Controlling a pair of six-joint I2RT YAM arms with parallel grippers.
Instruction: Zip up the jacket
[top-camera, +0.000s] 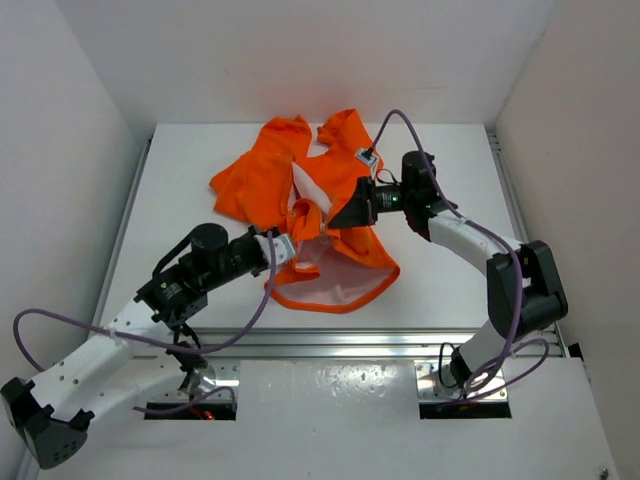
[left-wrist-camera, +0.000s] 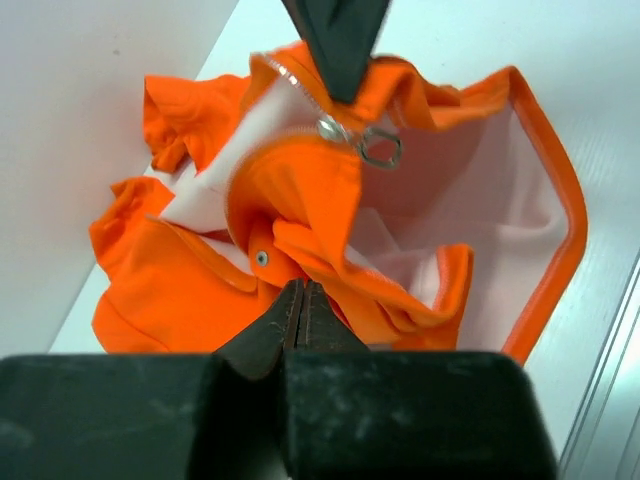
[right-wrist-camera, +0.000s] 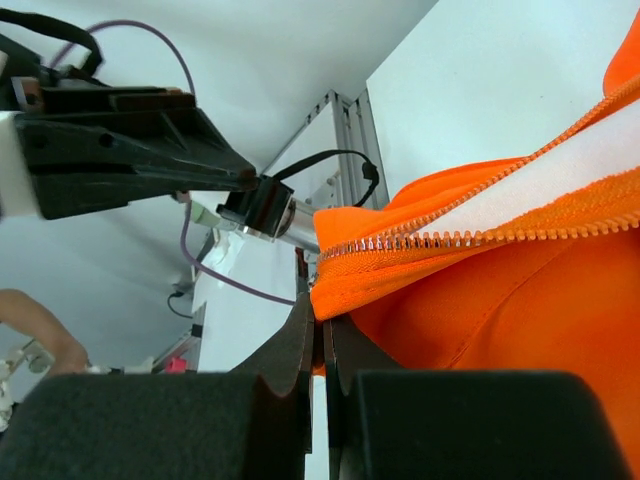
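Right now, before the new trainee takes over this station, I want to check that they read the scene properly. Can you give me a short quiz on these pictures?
1. True or false: the jacket is zipped shut all the way.
2. Its lining is: A pale pinkish-white, B black, C blue.
3. Short answer: what are the left gripper and the right gripper each shut on?
Key: 1 false, the zipper teeth stand apart in two rows; 2 A; 3 the left on nothing, the right on the jacket's orange fabric.
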